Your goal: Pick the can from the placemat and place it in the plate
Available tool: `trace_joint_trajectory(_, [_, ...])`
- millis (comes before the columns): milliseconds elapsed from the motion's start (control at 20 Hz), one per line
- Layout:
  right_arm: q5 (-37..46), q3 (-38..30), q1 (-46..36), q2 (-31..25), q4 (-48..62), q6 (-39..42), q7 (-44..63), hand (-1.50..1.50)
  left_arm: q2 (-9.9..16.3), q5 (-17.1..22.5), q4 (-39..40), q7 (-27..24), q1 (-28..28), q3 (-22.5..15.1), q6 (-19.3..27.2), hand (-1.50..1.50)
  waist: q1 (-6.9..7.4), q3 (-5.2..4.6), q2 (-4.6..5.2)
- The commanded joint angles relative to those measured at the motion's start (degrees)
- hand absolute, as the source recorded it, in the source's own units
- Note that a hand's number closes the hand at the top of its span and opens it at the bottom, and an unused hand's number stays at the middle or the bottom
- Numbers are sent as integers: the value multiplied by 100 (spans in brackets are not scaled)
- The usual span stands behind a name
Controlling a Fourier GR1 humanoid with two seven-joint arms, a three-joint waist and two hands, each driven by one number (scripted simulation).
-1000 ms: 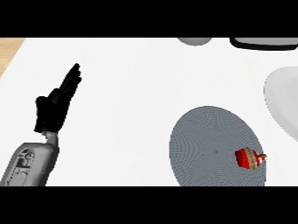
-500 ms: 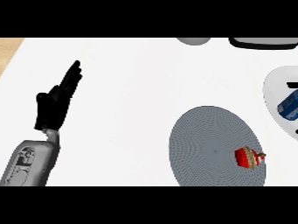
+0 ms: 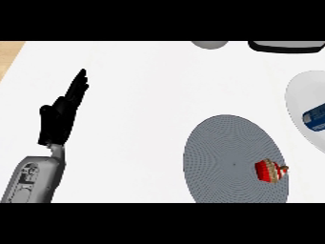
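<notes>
One can [image 3: 324, 115] on one plate [image 3: 307, 90], one placemat [image 3: 221, 143].

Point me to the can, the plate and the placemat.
can [image 3: 324, 115]: head view, on its blue side.
plate [image 3: 307, 86]: head view, on its bare white upper rim.
placemat [image 3: 221, 147]: head view, on its bare grey middle.

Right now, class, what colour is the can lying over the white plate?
Blue with white markings, seen in the head view: the can over the plate.
</notes>
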Motion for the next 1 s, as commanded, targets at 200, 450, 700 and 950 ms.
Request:
trace_joint_trajectory(200, [-862,-839,-61,-1189,415,1459,466,-150,13,12,-57,-34,70,-3,-52,0,34,16,32])
trace_joint_trajectory(450, [-977,-936,415,-1594,360,1826,342,-150,84,51,-155,41,57,39,-104,0,3,51,51])
trace_joint_trajectory(700, [-975,-908,617,-1577,175,1907,307,-150,10,55,33,-131,57,93,-30,0,-24,61,96])
trace_joint_trajectory(950, [-1081,-991,696,-1513,112,1707,508,-150,-14,91,-113,-32,-49,56,-64,0,74,91,112])
